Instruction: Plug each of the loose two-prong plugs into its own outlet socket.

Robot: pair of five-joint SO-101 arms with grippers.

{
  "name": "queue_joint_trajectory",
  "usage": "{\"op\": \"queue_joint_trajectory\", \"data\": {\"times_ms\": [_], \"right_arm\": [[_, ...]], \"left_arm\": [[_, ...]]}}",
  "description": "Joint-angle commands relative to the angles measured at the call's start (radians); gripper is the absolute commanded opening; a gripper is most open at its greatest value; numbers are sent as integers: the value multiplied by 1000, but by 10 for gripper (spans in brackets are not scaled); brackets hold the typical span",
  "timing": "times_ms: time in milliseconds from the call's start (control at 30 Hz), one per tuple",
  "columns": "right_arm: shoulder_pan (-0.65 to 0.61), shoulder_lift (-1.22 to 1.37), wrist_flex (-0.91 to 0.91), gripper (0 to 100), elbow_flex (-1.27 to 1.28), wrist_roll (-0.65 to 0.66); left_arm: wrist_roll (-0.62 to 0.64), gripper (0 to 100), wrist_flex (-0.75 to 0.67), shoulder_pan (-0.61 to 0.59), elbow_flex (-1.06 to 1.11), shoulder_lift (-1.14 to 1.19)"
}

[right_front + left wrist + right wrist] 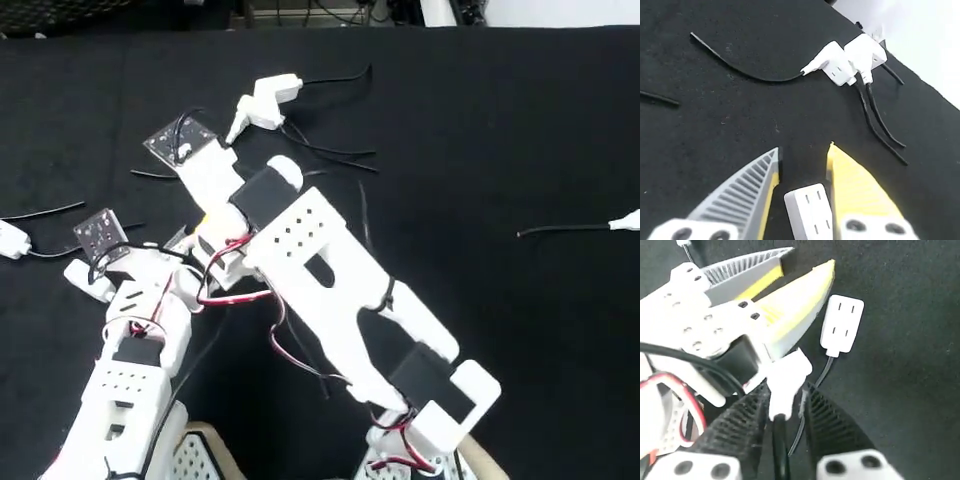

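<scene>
The right gripper [786, 392] is squeezed shut on a white two-prong plug [787, 372]. The plug's black cord runs back between the fingers. I cannot see the prongs.

The outlet socket [841, 322] lies flat on the black cloth [480, 120], just past the plug and a little to one side of it. Its slots face up. Its long side points away from the right gripper, and its cord end is the end nearest the plug. So I think the plug must be turned and come down onto the slots from above, not slide in from the side.

The left gripper [805, 150] is right at the socket with its fingers spread apart. From its own wrist the socket shows between the two fingers, close against the yellow one [855, 190]. I cannot tell if they touch. This arm looks set to keep the socket from sliding. The two arms are very close here, so there is little room above the socket.

Farther from the socket, a plug and socket already joined [850, 62] lie on the cloth with their cords. Well away from the socket lies another loose plug [625, 220].
</scene>
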Motion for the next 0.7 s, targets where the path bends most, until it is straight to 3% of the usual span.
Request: {"op": "queue_joint_trajectory", "data": {"times_ms": [0,333,667], "right_arm": [[-11,-45,-21,12,2,6],[170,-38,-21,12,5,6],[192,-36,-63,15,122,87]], "left_arm": [[8,163,-12,31,-8,-17],[6,163,-18,-151,-27,-17],[6,163,-17,-357,-51,-17]]}}
